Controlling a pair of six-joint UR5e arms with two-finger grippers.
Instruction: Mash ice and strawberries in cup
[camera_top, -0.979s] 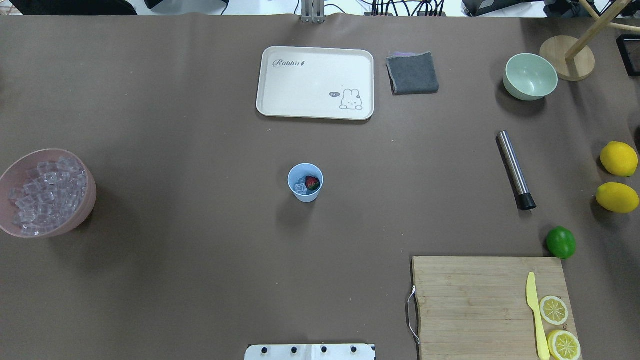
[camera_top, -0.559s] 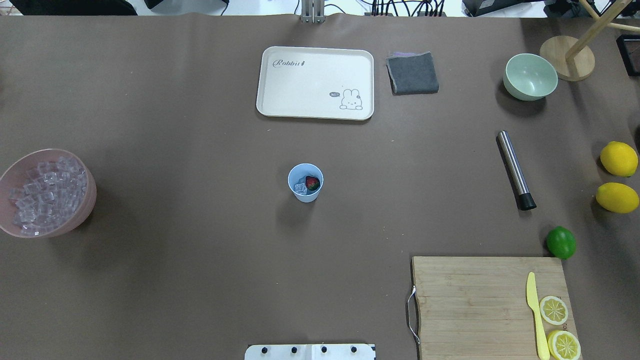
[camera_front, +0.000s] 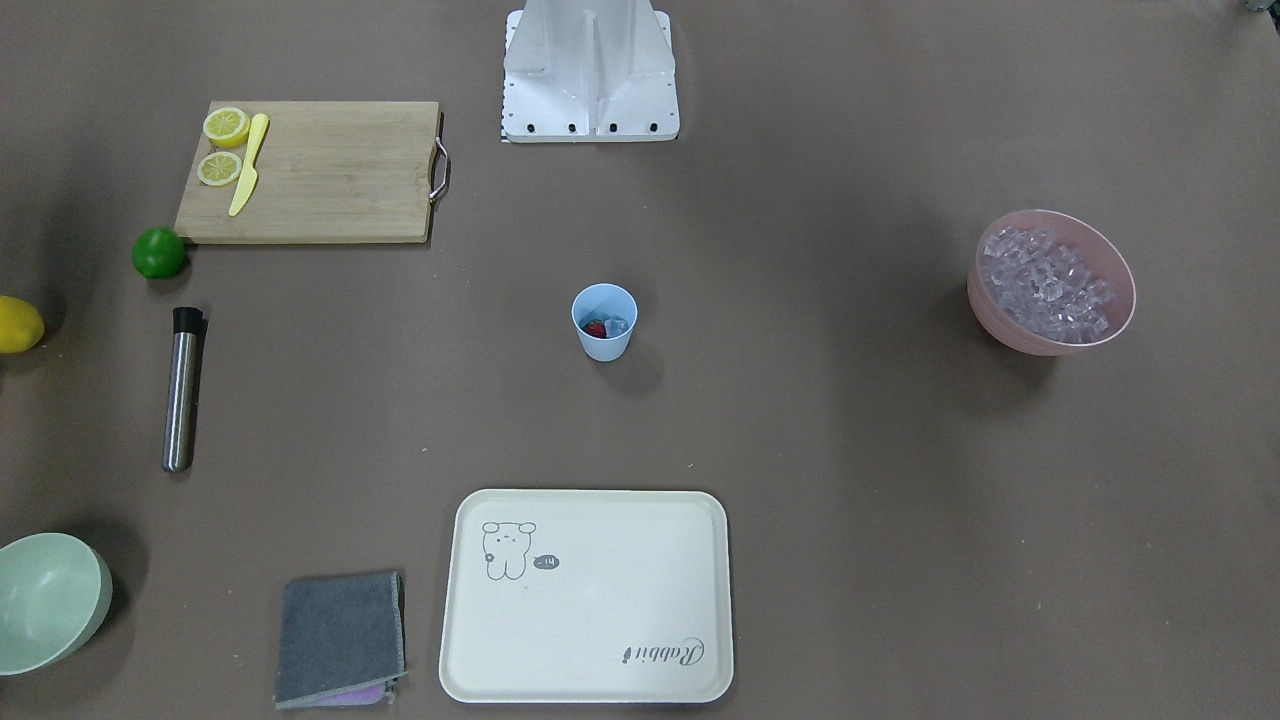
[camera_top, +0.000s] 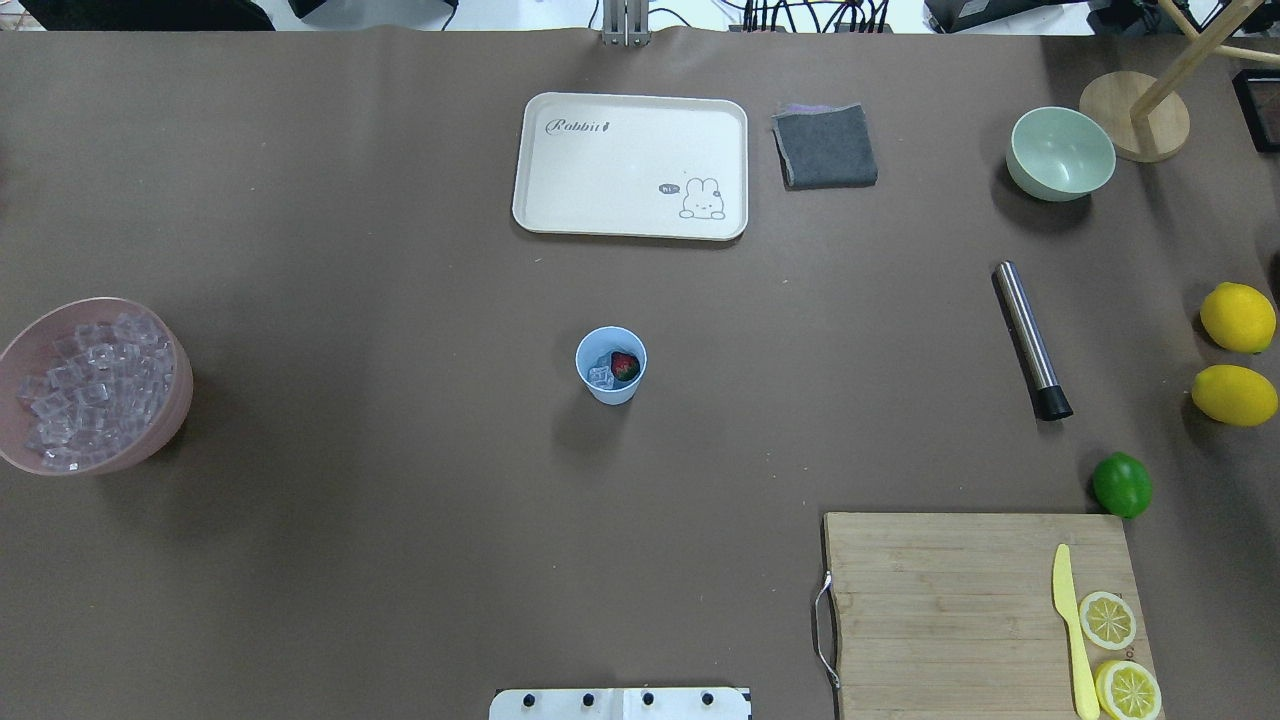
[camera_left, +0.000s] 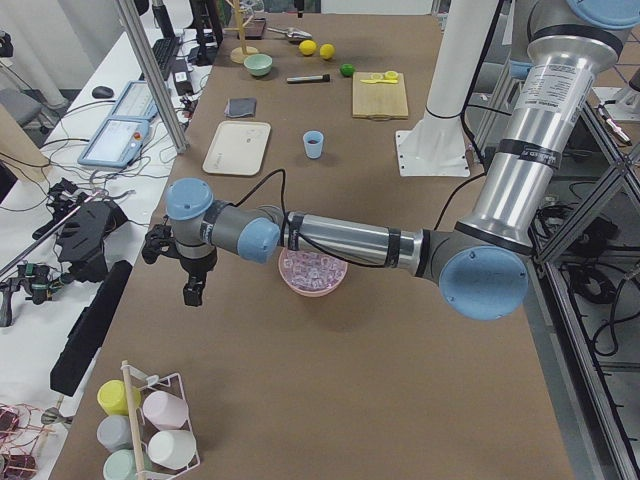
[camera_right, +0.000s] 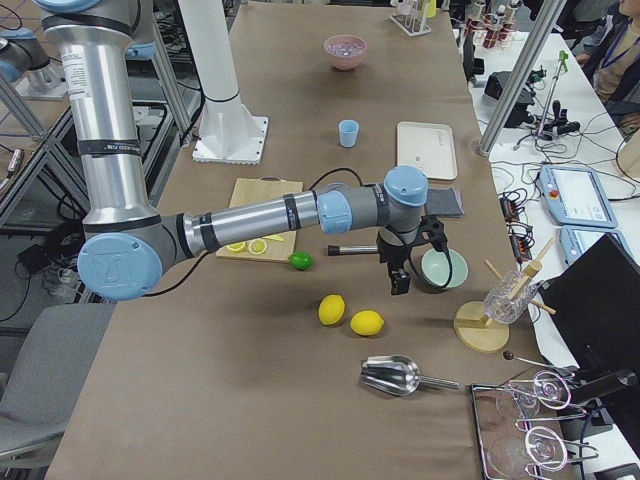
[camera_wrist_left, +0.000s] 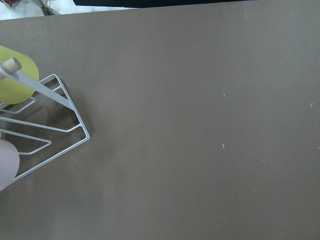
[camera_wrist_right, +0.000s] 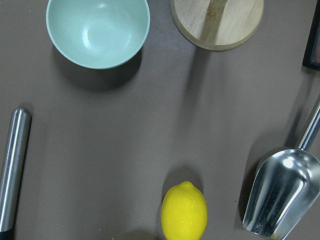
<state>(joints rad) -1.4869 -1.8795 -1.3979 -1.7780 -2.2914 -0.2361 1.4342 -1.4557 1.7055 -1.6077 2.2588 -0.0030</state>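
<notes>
One light blue cup upright at mid-counter, well apart from everything else, holding a small red strawberry beside a few clear ice cubes. Far to the robot's left, a pink bowl filled with a heap of ice. Beyond the cup, a cream tray printed with "Rabbit" in script, a cartoon rabbit and a small "hi" bubble. Just beside it, a folded grey cloth with a lilac edge showing beneath. To the robot's right, a steel muddler with a black tip, lying flat between the cup and two whole lemons. Farther back, a pale green bowl next to a round wooden stand base. Nearer the robot, a green lime just off the corner of a bamboo cutting board bearing a yellow knife and two lemon slices. From the right wrist, a shiny metal scoop near one lemon. Left arm stretched over the pink bowl toward the counter's end, left jaws hanging near a wire rack of pastel cups. Right arm stretched out, right jaws hanging between pale green bowl and lemons. Both pairs of jaws visible only in the side views: both empty, but open or closed, impossible to tell.
</notes>
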